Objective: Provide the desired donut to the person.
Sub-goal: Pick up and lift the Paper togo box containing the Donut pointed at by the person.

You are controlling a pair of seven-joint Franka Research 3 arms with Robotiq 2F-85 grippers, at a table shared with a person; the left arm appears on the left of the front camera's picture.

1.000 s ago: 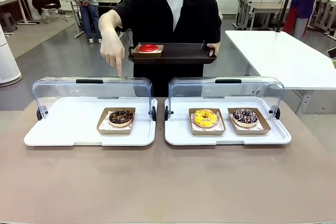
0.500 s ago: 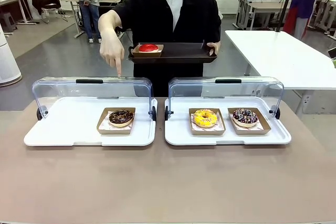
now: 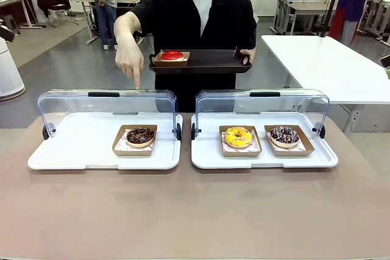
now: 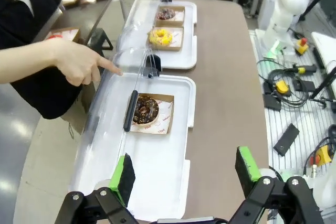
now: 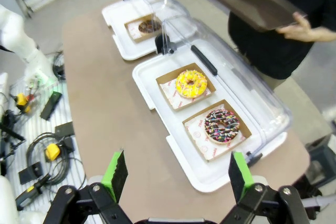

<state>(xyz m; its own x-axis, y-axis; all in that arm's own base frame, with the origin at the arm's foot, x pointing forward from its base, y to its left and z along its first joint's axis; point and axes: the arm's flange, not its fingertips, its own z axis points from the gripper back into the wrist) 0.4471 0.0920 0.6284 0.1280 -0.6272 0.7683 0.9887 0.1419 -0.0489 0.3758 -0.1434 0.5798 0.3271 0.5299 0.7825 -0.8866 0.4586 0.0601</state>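
The person [image 3: 201, 16] in a black top stands at the far side, one hand [image 3: 130, 59] pointing down over the left case. Under that finger lies a chocolate donut [image 3: 141, 136] in a brown paper tray, seen again as the chocolate donut [image 4: 145, 109] from the left wrist. The right case holds a yellow donut [image 3: 238, 136] and a dark sprinkled donut [image 3: 284, 134]. The person's other hand carries a dark tray [image 3: 210, 62] with a red donut [image 3: 172, 56]. My left gripper [image 4: 186, 174] is open high up beyond the table's left end. My right gripper [image 5: 178, 174] is open too, nothing between its fingers.
Both white trays [image 3: 73, 150] [image 3: 207, 153] have clear lids [image 3: 106, 105] [image 3: 262, 105] raised at the back with black handles. A white table [image 3: 329, 65] stands at the right. Cables and tools [image 4: 294, 98] lie beside the table on the robot's side.
The person's pointing hand and tray hold still. A figure in the background has shifted slightly.
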